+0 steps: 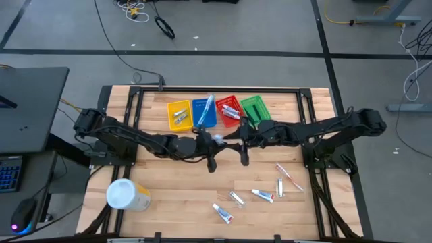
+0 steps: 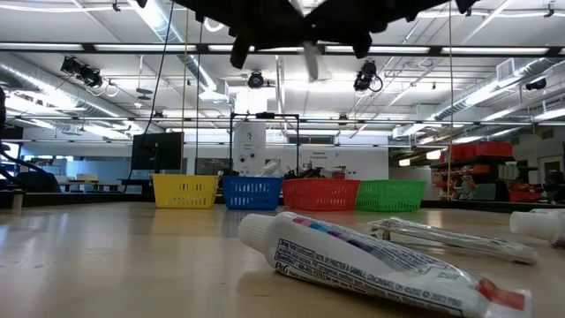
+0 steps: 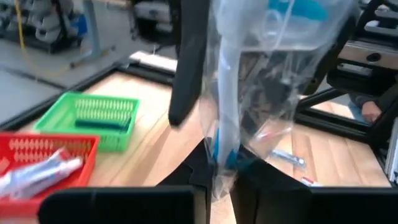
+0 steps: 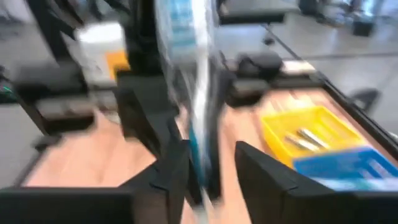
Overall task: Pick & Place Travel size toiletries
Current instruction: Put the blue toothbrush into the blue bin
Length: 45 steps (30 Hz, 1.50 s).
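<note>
Baskets [image 1: 217, 112] hold toiletries: nail clippers in yellow [image 1: 179, 115], tubes in red [image 1: 229, 110].

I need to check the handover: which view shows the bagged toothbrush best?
The left wrist view: the bagged toothbrush stands upright, pinched by the left gripper. The right wrist view blurs it, the high view shows a speck, and the low view a sliver.

Left claw [image 3: 222, 177] pinching bagged toothbrush [image 3: 249, 81]
</note>
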Motion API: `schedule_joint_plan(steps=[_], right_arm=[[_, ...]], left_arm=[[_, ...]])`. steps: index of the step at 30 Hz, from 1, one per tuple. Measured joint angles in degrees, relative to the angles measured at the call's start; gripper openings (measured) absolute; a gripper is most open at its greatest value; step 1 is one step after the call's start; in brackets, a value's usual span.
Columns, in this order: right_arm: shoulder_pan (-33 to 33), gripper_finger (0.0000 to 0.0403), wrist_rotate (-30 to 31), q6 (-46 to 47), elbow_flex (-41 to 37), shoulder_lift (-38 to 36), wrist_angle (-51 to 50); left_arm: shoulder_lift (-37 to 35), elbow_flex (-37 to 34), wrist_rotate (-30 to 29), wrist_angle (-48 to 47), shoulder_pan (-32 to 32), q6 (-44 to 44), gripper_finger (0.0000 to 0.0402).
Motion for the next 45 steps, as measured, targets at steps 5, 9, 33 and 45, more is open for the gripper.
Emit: schedule_joint_plan(steps=[5, 9, 33, 45], right_arm=[[0.0, 0.0186, 8.5, 2.6, 0.0, -3.6, -12.0], [0.0, 0.0196, 9.8, 7.7, 0.0, -5.2, -21.0], [0.0, 0.0197, 9.8, 8.9, 0.0, -5.2, -26.6], [0.0, 0.0197, 9.6, 8.8, 0.0, -5.2, -26.7]], left_arm=[[-2.7, 0.0, -0.5, -9.7, 2.5, -5.9, 0.0028], [-4.7, 0.0, -0.9, -16.7, 7.8, -7.5, 0.003], [6.8, 1.7, 22.6, -29.0, 39.9, -2.6, 0.0032], [8.4, 1.9, 24.5, -32.9, 40.4, -5.5, 0.0039]])
